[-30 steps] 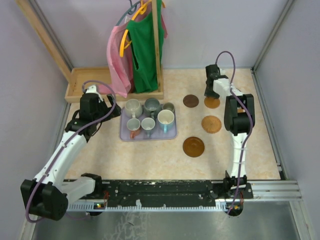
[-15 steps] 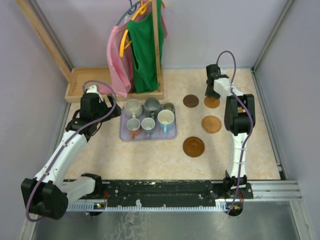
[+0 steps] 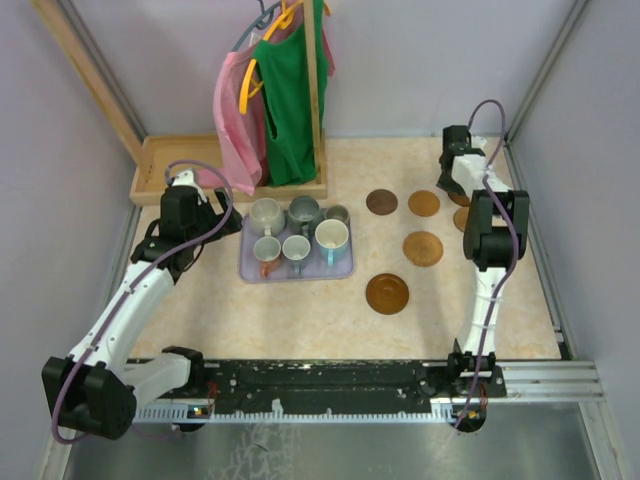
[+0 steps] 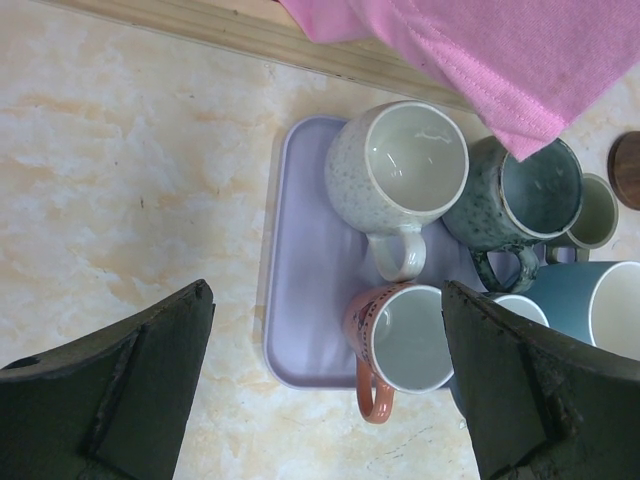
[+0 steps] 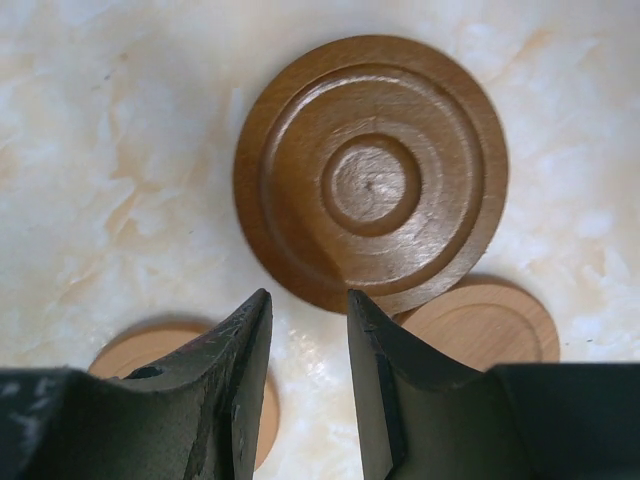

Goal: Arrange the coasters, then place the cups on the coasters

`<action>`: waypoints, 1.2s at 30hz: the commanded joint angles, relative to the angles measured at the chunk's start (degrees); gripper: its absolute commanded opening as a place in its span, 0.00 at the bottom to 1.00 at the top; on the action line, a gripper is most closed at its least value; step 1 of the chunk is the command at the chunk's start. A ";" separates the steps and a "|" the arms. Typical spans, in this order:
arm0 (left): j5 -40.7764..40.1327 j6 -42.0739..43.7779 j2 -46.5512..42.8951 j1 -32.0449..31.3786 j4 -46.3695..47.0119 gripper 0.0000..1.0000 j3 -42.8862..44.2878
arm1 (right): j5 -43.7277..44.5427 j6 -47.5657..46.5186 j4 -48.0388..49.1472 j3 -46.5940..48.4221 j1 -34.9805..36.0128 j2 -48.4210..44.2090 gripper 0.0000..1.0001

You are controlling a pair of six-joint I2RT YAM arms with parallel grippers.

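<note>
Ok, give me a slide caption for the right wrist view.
Right gripper, jaws narrowly apart and empty, by a ringed dark coaster overlapping a paler one.

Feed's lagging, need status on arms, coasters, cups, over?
Left fingers wide open beside tray. Right fingers narrowly apart, empty, over dark coaster. All six cups on tray, no coaster under any. Nothing blocking.

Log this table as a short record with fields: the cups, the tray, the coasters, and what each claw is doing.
cups: six small ceramic mugs, all on the tray, none on a coaster
tray: lavender rectangular tray, left of the coasters
coasters: four round brown wooden discs lying apart; more beside the right arm, partly hidden
overlap: dark ringed disc lies partly over a paler disc
left claw: wide open, empty, beside the tray
right claw: narrowly open, empty, above the far-right discs
</note>
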 commanded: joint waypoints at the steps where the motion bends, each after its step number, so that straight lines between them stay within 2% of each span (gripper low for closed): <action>1: -0.49 1.11 -0.86 -0.15 1.58 1.00 0.83 | 1.72 0.37 1.85 2.19 -1.32 -2.77 0.37; 23: -0.78 0.87 -0.23 -0.15 1.25 1.00 0.83 | -5.18 0.19 -1.08 10.13 -7.05 5.86 0.36; 36: -0.54 0.41 -0.57 -0.15 1.25 1.00 0.49 | -5.84 -0.02 0.19 5.43 -7.02 4.87 0.35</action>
